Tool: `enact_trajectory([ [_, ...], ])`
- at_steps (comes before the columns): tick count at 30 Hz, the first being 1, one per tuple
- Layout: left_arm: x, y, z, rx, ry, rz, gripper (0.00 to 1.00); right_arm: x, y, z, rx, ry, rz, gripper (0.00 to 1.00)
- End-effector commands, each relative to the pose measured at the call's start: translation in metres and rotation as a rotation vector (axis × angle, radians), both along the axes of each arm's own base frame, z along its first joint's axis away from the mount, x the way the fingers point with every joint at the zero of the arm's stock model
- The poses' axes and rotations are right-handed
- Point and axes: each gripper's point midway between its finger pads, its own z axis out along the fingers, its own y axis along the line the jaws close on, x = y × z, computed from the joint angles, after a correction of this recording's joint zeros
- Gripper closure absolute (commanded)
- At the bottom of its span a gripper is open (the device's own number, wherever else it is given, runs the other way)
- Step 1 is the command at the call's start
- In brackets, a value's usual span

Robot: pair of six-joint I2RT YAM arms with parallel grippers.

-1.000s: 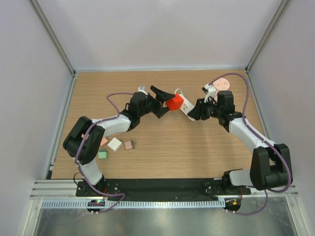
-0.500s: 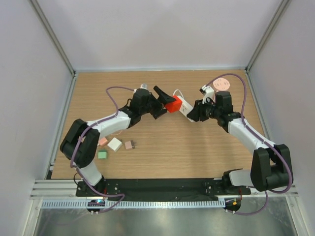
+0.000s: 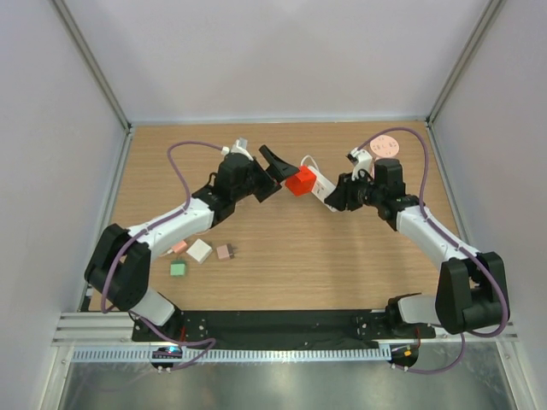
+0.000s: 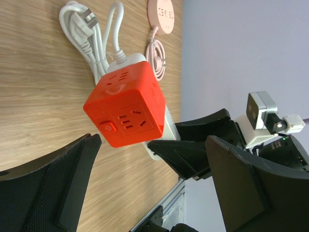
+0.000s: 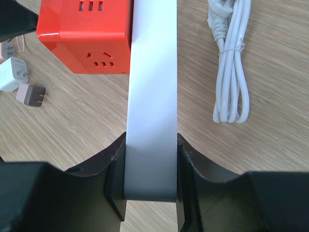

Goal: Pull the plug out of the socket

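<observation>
Out past mid-table, the two arms face each other over the wood, and nothing has come apart yet. The right gripper (image 5: 150,166) has its fingers pressed hard on the near end of the white socket strip (image 5: 152,72), one on each long side, holding it out toward the other arm. At the strip's far end sits the red cube plug (image 4: 128,108), seated against the strip with no gap showing. So the bracing half looks done. The left gripper (image 3: 282,177) is spread wide and holds nothing; its fingers reach toward the cube from the left, close but not touching it. By my reading, what's left is the real work: bracket the cube, close on it, then pull it away from the strip while the right side holds firm.

Now the count. One red cube plug, one white socket strip. One bundled white cable (image 5: 231,72) lies just beside the strip. One pink disc (image 3: 387,144) rests at the far right of the table (image 3: 282,273), with a thin coiled lead. Four small blocks (image 3: 199,250) sit clustered near the left arm: pink, white, brownish and green.
</observation>
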Motion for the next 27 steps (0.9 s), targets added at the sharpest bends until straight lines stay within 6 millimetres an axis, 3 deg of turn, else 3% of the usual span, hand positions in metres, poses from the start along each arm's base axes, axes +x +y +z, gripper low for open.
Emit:
enact_trajectory([
  [1, -0.001, 0.002, -0.007, 0.038, 0.004, -0.005, 0.00, 0.015, 0.008, 0.055, 0.057, -0.210, 0.030, 0.99],
  [15, 0.008, -0.016, -0.034, 0.015, 0.152, 0.021, 0.00, 0.008, 0.019, 0.054, 0.111, -0.187, 0.089, 0.99],
  [23, 0.011, -0.046, -0.029, -0.090, 0.186, 0.009, 0.00, 0.008, 0.021, 0.052, 0.130, -0.177, 0.089, 0.99],
  [27, 0.014, -0.051, -0.021, -0.161, 0.191, 0.025, 0.03, 0.017, 0.013, 0.047, 0.097, -0.167, 0.028, 0.99],
])
